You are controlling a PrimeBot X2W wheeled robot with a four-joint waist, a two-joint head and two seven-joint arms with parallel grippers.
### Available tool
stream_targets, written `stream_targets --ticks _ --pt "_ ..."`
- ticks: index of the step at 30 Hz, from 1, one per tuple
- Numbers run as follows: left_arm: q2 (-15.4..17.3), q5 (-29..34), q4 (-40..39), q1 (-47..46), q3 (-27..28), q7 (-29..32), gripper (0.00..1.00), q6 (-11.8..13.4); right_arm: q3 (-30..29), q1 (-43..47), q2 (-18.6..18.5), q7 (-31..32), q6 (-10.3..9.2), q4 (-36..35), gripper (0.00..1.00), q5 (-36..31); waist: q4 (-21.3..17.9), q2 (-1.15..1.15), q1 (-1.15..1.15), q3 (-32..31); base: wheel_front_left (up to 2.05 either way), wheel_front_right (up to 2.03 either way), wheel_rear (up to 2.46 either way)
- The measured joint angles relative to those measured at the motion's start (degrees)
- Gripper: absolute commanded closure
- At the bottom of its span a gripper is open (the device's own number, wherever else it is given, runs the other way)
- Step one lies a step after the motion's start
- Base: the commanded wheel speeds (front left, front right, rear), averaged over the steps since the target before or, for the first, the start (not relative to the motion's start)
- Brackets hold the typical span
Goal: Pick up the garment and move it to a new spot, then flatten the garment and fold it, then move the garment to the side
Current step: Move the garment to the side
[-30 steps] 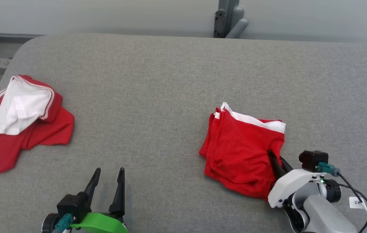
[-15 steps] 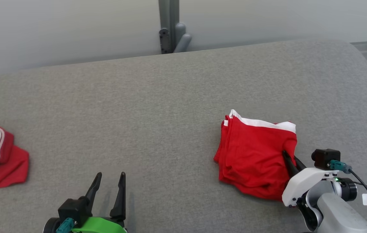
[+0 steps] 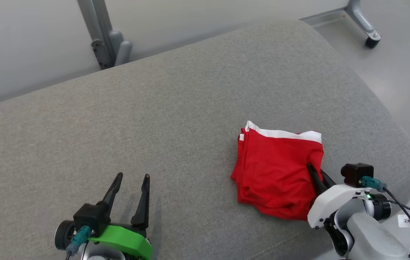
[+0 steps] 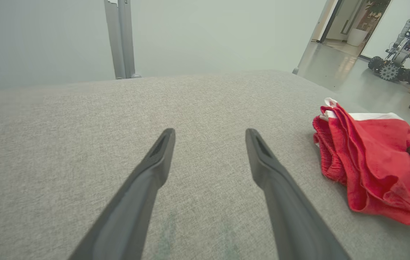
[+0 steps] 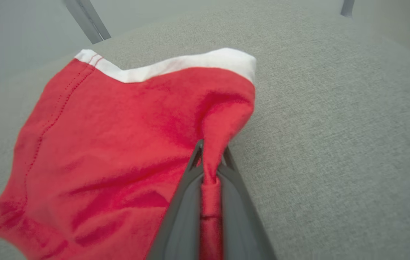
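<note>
The garment (image 3: 275,173) is a folded red piece with a white band along its far edge, lying near the right end of the grey table (image 3: 154,119). My right gripper (image 3: 316,172) is shut on its near right edge. In the right wrist view a pinch of the red garment (image 5: 118,126) runs between the closed fingers of that gripper (image 5: 210,148). My left gripper (image 3: 131,178) hovers open and holds nothing over bare table at the lower left. The left wrist view has the left gripper (image 4: 209,134) with its fingers spread, and the garment (image 4: 367,162) to their right.
The table's rounded right end (image 3: 392,122) drops to the floor close behind the garment. A grey post (image 3: 100,32) stands behind the table, and a caster wheel (image 3: 371,42) rests on the floor at the far right. Another robot (image 4: 396,54) stands far off.
The head camera has swung right, so the second red and white garment at the left has left the picture. The held garment has slid toward the table's right end with my right gripper.
</note>
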Motion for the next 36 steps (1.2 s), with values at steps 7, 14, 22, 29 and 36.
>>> stream_targets --ticks 7,14,22,29,36 --pt "2.23 1.26 -0.3 -3.24 -1.9 0.0 0.0 0.0 2.34 -5.77 -0.2 0.0 -0.02 -0.83 1.0 -1.38 -1.96 0.0 0.0 4.26 0.0 0.0 0.0" --pt "5.1 2.61 -1.99 -7.34 -3.36 0.01 0.0 0.0 1.38 -16.01 -3.89 0.0 -0.01 2.75 1.0 -3.74 0.13 0.0 0.0 9.4 0.0 0.0 0.0" --pt "6.17 3.76 -4.34 -9.97 -3.43 0.0 0.0 0.0 -4.19 -26.57 -10.91 0.07 0.0 13.01 1.0 -8.93 6.67 0.0 0.0 15.7 0.0 0.0 0.0" --pt "5.43 4.17 -6.14 -10.88 -2.19 0.0 0.0 0.0 -14.43 -31.89 -18.57 0.08 0.0 19.28 1.0 -15.61 11.76 0.0 0.0 20.09 0.0 0.0 0.0" --pt "5.04 4.19 -5.73 -11.36 -2.38 0.0 0.0 0.0 -23.97 -32.54 -21.81 0.07 0.0 21.08 0.0 -23.98 14.9 0.0 0.01 22.38 0.0 0.0 0.0"
